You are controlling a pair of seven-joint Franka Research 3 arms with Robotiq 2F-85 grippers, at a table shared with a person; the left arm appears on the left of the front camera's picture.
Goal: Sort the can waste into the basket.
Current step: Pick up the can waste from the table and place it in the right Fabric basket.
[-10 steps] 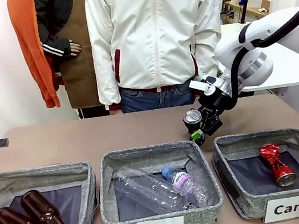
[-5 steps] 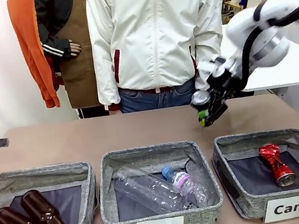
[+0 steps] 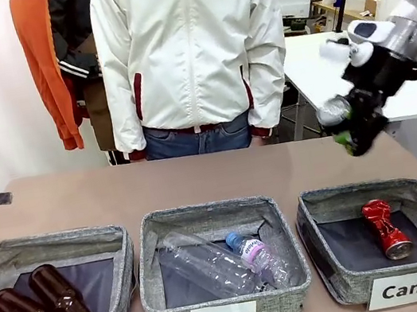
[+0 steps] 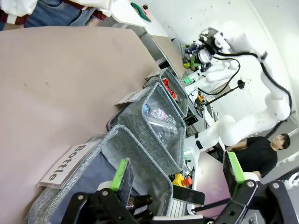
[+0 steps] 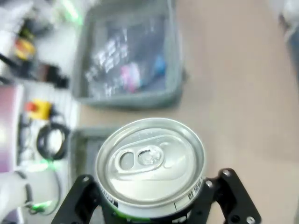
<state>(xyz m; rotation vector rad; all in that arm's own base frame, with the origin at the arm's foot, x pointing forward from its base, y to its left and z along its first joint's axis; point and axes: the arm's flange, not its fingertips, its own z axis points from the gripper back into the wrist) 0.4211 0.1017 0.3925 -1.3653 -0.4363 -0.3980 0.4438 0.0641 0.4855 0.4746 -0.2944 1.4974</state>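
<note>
Above the far right of the worktop [image 3: 220, 174], the right gripper [image 3: 351, 127] is clamped on the silver-topped can [image 3: 334, 111], carried clear of the surface and behind the "Can" basket [image 3: 327, 208]. Crushed red can [image 3: 386, 229] already lies on that basket's floor. Left gripper [image 4: 176, 176] hangs wide and empty near the "Bottle" basket [image 4: 135, 154].

Step in hand, as judged: transport to drop. Bring the can forward over the dark floor, well inside the walls. Lower before releasing so it does not bounce out. Aim for the bare floor beside the red can.
</note>
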